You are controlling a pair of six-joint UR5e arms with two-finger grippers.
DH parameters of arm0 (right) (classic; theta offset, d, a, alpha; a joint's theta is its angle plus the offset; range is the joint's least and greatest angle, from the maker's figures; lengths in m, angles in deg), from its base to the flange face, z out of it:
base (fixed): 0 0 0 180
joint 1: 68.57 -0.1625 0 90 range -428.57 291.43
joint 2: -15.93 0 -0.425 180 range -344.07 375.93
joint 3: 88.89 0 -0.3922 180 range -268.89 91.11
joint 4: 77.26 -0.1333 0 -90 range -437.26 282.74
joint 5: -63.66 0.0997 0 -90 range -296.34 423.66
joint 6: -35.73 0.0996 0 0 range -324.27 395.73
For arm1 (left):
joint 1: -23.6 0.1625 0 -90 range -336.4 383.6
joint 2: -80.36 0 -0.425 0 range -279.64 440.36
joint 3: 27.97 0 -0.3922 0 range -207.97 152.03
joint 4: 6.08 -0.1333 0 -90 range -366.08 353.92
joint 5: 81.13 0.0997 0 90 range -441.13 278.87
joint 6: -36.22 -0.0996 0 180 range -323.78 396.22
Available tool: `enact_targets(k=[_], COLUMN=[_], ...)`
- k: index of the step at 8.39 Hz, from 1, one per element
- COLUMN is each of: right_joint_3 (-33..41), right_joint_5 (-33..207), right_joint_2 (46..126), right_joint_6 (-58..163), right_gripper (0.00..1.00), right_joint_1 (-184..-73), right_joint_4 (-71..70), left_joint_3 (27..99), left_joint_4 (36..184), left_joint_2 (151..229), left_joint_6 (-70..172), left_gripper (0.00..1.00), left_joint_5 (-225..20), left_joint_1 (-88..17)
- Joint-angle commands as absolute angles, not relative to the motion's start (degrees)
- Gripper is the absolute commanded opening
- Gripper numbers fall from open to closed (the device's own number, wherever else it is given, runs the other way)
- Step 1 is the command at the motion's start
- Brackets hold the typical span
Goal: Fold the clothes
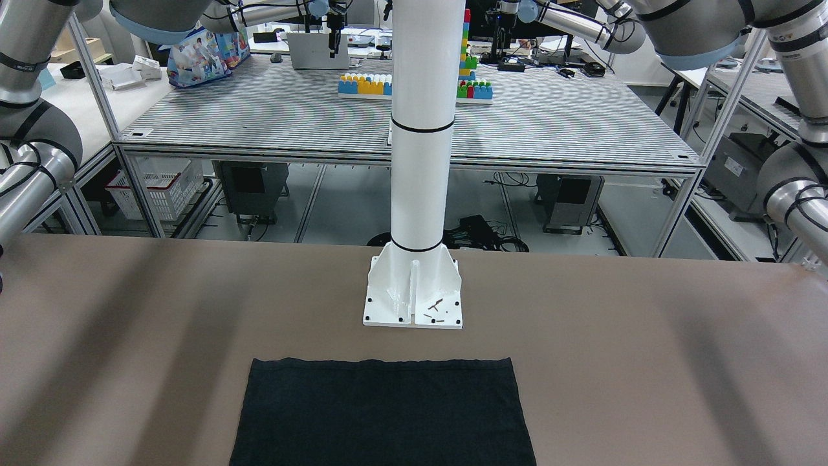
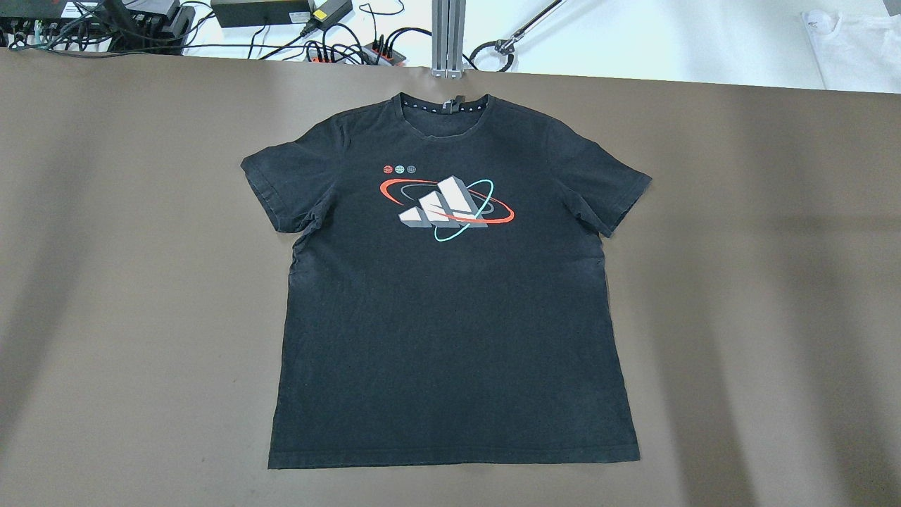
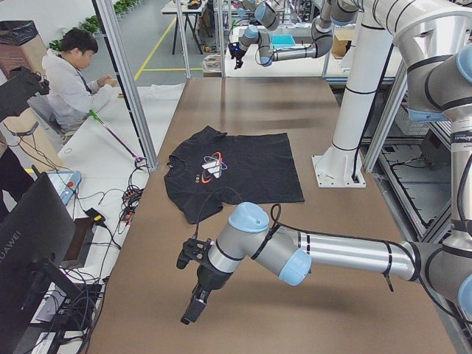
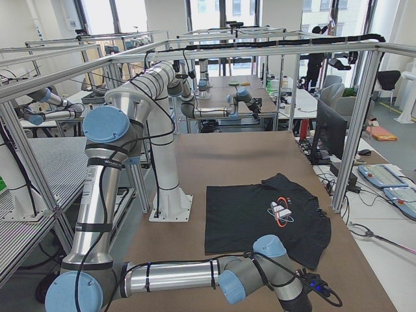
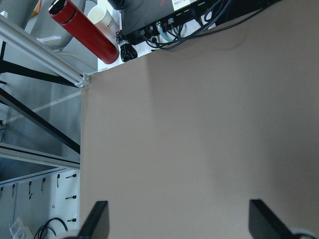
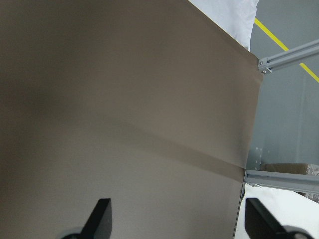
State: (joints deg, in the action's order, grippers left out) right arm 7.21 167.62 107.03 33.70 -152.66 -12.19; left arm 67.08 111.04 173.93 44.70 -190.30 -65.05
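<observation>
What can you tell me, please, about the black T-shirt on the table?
It is a black short-sleeved T-shirt of soft matte fabric, spread flat, front up on the brown table, unfolded, both sleeves out. A chest print shows grey bars ringed in red and teal. The collar points away from the robot. Only the table touches it.

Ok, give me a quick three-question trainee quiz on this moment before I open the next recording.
1. True or false: the black T-shirt lies spread flat, print side up.
2. Multiple choice: the left claw is A) shut on a sleeve, B) open over bare table, C) pressing on the collar.
3. Short answer: what stands on the table just beyond the shirt's hem?

Key: 1 true. 2 B. 3 the white pole, on its base plate.
</observation>
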Motion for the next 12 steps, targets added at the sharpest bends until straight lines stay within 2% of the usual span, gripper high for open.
enact_targets(k=[1,5,8,12], right_joint_3=[7.0,-1.4,-8.5,-8.9], right_joint_5=[167.2,167.5,167.8,167.7], right_joint_2=[104.9,96.3,88.0,84.4], right_joint_6=[36.0,45.6,54.9,62.5], right_gripper=[0.94,0.94,0.94,0.94], right_joint_1=[-151.5,-145.0,-138.7,-130.9], right_joint_4=[-11.8,-12.1,-12.3,-13.5], left_joint_3=[66.5,60.4,51.4,37.4], left_joint_4=[110.9,110.8,111.3,122.1], left_joint_2=[176.1,184.7,193.4,203.6], left_joint_6=[44.5,44.7,48.9,59.0], left_gripper=[1.00,1.00,1.00,1.00], left_joint_5=[-189.2,-187.6,-195.0,-195.9], left_joint_1=[-58.8,-50.2,-47.7,-38.2])
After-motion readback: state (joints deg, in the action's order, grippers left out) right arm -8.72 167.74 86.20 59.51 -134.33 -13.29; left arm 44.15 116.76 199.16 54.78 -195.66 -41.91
